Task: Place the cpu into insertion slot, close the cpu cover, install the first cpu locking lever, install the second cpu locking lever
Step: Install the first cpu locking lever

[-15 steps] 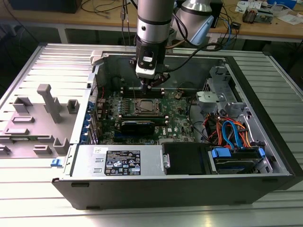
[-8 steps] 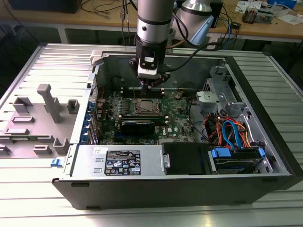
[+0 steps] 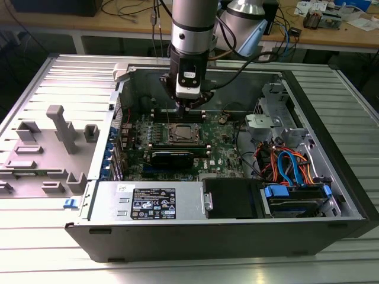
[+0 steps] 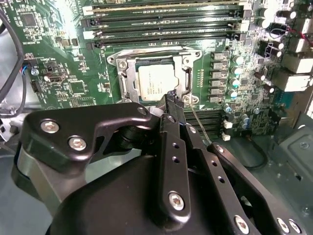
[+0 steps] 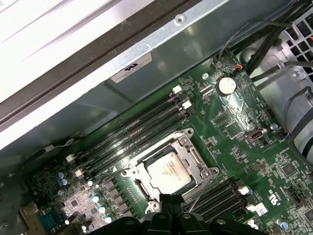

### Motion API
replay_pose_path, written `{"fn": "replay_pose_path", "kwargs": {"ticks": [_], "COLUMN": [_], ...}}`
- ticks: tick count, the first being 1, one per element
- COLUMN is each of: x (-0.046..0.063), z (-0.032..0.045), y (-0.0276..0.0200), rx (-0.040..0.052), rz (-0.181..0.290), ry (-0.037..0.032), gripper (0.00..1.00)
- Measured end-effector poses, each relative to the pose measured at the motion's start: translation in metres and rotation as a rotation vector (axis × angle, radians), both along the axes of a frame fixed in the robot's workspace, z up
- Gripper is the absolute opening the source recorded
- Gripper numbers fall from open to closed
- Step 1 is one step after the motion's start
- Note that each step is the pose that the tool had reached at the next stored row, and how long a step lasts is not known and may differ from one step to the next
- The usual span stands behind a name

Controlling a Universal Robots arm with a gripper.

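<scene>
Gleaming square cpu (image 4: 155, 85) framed by silvery cpu cover (image 4: 126, 78)

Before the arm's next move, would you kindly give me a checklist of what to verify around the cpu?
1. cpu seated in the insertion slot: ok.
2. cpu cover lying flat around the cpu: ok.
3. Locking lever latched: not ok, its wire stands free beside the slot.
4. Gripper poised at the slot's edge: ok.
5. Gripper holding the lever: no.
</scene>
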State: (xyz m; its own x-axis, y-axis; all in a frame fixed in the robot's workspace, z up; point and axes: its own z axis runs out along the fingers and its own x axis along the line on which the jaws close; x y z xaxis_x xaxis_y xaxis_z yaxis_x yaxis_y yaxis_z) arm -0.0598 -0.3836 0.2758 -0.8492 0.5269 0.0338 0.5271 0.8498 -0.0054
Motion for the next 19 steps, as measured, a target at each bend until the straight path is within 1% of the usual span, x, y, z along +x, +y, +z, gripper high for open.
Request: {"fn": "replay_pose_path", "kwargs": {"ticks": [5,6,7,10,11,12,14,16,19], "x": [0.0,0.0,0.0,-0.001,-0.004,-0.007,-0.012,-0.015,-0.015], "z": [0.0001,0.0,0.0,-0.0001,0.0,0.0,0.0,-0.0002,-0.0004], "y": [-0.0001,-0.0001,-0.0001,-0.0004,-0.0007,-0.0008,-0.0008,-0.0012,-0.0015], "rx": [-0.0001,-0.0001,-0.0001,0.0002,-0.0001,-0.0005,-0.001,-0.0011,-0.0009], "rz": [0.065,0.104,0.126,0.161,0.163,0.164,0.164,0.171,0.224], "ry": [0.0001,0.0001,0.0001,-0.0002,-0.0027,-0.0075,-0.0136,-0.018,-0.0186], "gripper": [0.11,0.11,0.11,0.11,0.11,0.11,0.11,0.11,0.11]}}
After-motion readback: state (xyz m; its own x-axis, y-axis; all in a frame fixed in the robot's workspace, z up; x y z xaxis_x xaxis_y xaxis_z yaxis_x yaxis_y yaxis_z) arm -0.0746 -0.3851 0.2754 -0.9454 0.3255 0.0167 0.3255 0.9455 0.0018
